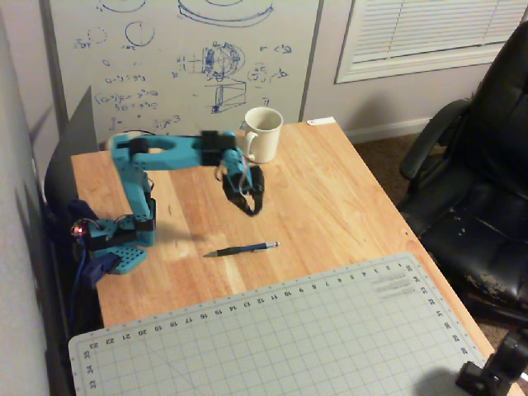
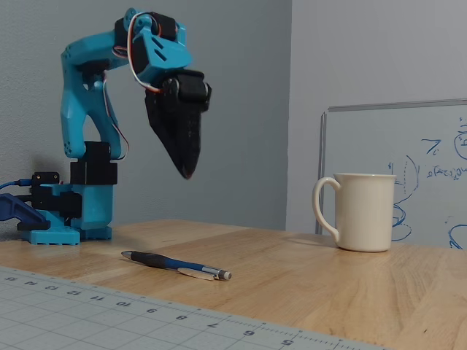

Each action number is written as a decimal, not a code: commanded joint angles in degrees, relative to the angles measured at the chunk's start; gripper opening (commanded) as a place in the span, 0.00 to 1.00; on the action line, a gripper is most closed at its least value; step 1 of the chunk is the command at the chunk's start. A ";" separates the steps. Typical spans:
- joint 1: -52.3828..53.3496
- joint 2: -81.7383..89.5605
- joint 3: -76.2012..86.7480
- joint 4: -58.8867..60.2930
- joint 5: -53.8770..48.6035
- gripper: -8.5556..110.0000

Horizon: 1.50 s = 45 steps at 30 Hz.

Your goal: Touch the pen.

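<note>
Pen (image 1: 241, 248) lies flat on the bench (image 1: 330, 190), near of my gripper (image 1: 251, 209), which hangs above it with jaws together, holding nothing. I judge it light, stiff and rolls easily; I'd tap mid-barrel, gently.

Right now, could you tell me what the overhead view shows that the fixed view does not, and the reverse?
Only the overhead view shows the black office chair, the window blinds and most of the grey cutting mat, plus the pincer's offset from the pen across the table. Only the fixed view shows the pincer hanging well above the tabletop, tips pointing down. Both show the blue arm, the pen lying flat, the cream mug and the whiteboard.
</note>
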 commanded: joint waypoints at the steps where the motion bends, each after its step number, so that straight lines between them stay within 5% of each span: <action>1: 1.23 -8.35 -7.56 -1.23 -0.35 0.08; 11: 1.14 -22.41 -13.18 -1.23 -0.26 0.08; 45: 2.64 -28.48 -12.22 -1.23 0.53 0.08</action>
